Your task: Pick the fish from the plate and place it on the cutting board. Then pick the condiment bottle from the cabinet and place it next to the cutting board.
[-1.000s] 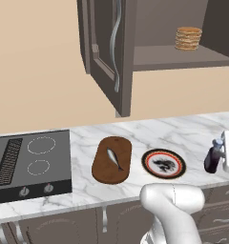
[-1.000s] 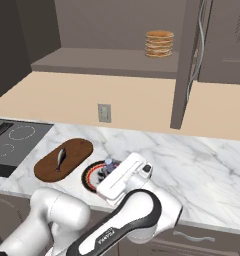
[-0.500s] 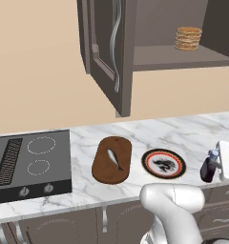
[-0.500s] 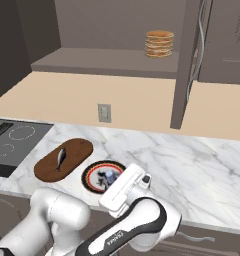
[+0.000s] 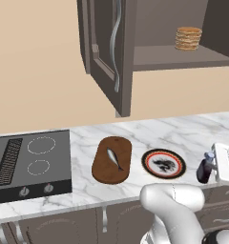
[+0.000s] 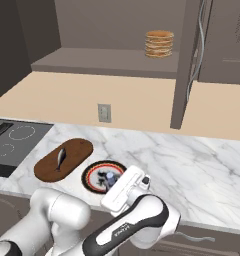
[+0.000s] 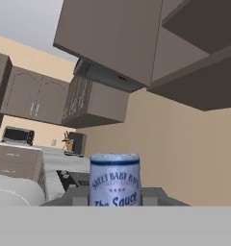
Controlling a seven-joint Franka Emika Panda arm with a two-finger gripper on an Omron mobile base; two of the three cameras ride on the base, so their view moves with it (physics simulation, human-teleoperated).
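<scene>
My gripper (image 5: 212, 167) is shut on the condiment bottle (image 5: 204, 171), a dark bottle with a light blue cap. The bottle is held upright, low over the counter just right of the plate (image 5: 146, 162). In the hand view the labelled bottle (image 7: 115, 178) stands between my two fingers (image 7: 79, 196). The silver fish (image 5: 114, 158) lies on the brown cutting board (image 5: 103, 171), left of the plate. From the right base view, the bottle (image 6: 110, 178) and my gripper (image 6: 114, 184) sit over the plate's (image 6: 92, 172) near edge. The cabinet (image 5: 109, 52) hangs open above.
A stack of pancakes (image 5: 188, 38) sits on the cabinet shelf. A black cooktop (image 5: 26, 164) fills the counter's left end. The cabinet door (image 6: 192, 65) juts out over the counter. A wall outlet (image 6: 104, 112) is behind the board. Bare marble (image 6: 192, 160) stretches to the right.
My gripper has carried the bottle lower and a little nearer the plate, toward the counter's front edge. The fish, board and plate have stayed put.
</scene>
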